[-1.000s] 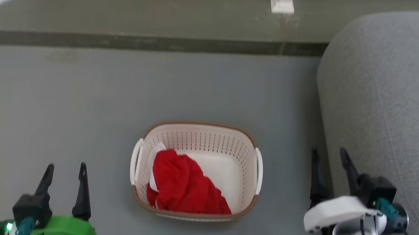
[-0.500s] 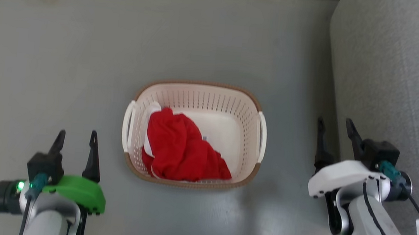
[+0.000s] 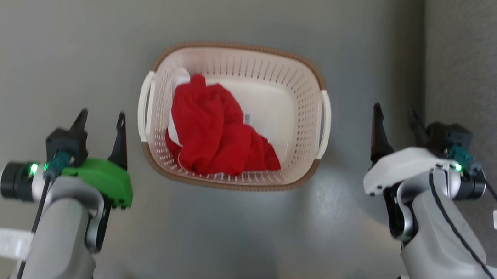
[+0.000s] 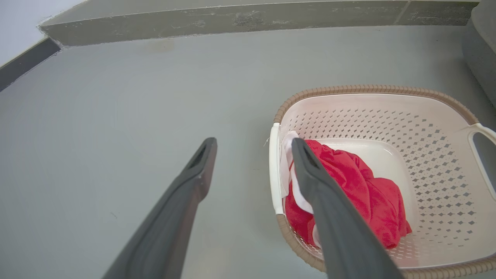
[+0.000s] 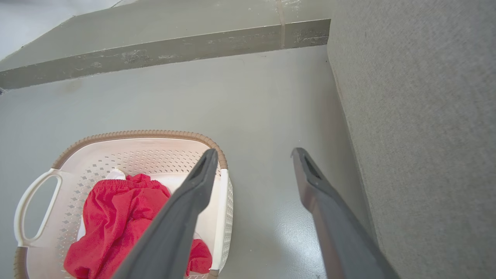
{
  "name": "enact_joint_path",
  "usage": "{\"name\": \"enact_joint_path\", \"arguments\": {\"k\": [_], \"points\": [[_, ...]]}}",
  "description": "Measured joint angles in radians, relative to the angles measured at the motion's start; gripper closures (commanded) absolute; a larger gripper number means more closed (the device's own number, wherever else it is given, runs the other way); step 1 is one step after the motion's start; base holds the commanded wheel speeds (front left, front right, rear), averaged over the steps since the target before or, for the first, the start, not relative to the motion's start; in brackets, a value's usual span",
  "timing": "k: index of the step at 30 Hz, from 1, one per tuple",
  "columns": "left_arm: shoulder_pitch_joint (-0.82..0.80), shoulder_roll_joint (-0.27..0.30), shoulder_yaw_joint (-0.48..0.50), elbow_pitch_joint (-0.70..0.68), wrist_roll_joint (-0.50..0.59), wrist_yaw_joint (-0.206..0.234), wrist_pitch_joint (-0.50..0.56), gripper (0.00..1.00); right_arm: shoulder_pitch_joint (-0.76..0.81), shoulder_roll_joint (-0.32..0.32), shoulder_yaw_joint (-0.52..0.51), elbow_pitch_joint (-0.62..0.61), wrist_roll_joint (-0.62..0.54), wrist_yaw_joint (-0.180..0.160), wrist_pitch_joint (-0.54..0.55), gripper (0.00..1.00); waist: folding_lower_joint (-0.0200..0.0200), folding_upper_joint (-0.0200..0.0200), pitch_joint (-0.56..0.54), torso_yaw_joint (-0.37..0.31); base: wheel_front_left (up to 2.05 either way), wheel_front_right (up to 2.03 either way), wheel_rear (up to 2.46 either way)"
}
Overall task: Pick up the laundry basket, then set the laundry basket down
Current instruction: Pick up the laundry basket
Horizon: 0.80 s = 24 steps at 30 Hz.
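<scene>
**Laundry basket on the floor between 2 open, empty grippers**

A cream-white laundry basket (image 3: pixel 255 73) with a brown woven-look rim (image 3: pixel 240 46) sits upright on the grey floor (image 3: pixel 57 22), between the robot's 2 arms. A crumpled red garment (image 3: pixel 212 131) lies inside, toward the robot's left, with a bit of white cloth (image 3: pixel 181 77) beside it.

The basket looks like stiff perforated plastic. It is probably light with so little in it, and smooth enough to slip if pinched by the wall. The best holds appear to be the 2 white loop handles, 1 on each short side: the left handle (image 3: pixel 144 101) and the right handle (image 3: pixel 325 124).

The left gripper (image 3: pixel 101 117) hovers just beside the left handle, a little nearer the robot, its fingers spread wide and gripping nothing. The right gripper (image 3: pixel 394 112) hangs near the right handle but further off, with bare floor between. Its fingers are equally spread and empty. A grey upholstered sofa (image 3: pixel 491 68) stands close on the robot's right, just beyond that gripper.
</scene>
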Motion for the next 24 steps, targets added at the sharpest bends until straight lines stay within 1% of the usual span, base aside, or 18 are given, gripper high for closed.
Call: {"name": "enact_joint_path", "arguments": {"k": [9, 13, 18, 24], "points": [[-0.147, -0.005, -0.042, 0.056, 0.012, -0.024, 0.000, 0.00, -0.135, -0.006, 0.032, 0.048, 0.032, 0.000, 0.006, 0.00, 0.0000, 0.0000, 0.129, 0.013, 0.00, 0.00, 0.00], [-0.207, -0.008, -0.057, 0.077, 0.012, -0.026, -0.002, 0.00, -0.188, -0.009, 0.050, 0.067, 0.041, 0.001, 0.005, 0.00, 0.0001, 0.0000, 0.186, 0.018, 0.00, 0.00, 0.00], [-0.279, -0.011, -0.073, 0.106, 0.012, -0.034, -0.016, 0.00, -0.243, -0.010, 0.068, 0.096, 0.042, 0.008, 0.004, 0.00, 0.0001, 0.0000, 0.257, 0.026, 0.00, 0.00, 0.00], [-0.318, -0.013, -0.092, 0.147, 0.010, -0.043, -0.029, 0.00, -0.276, -0.012, 0.100, 0.137, 0.049, 0.012, -0.005, 0.00, 0.0001, 0.0000, 0.323, 0.037, 0.00, 0.00, 0.00]]}}
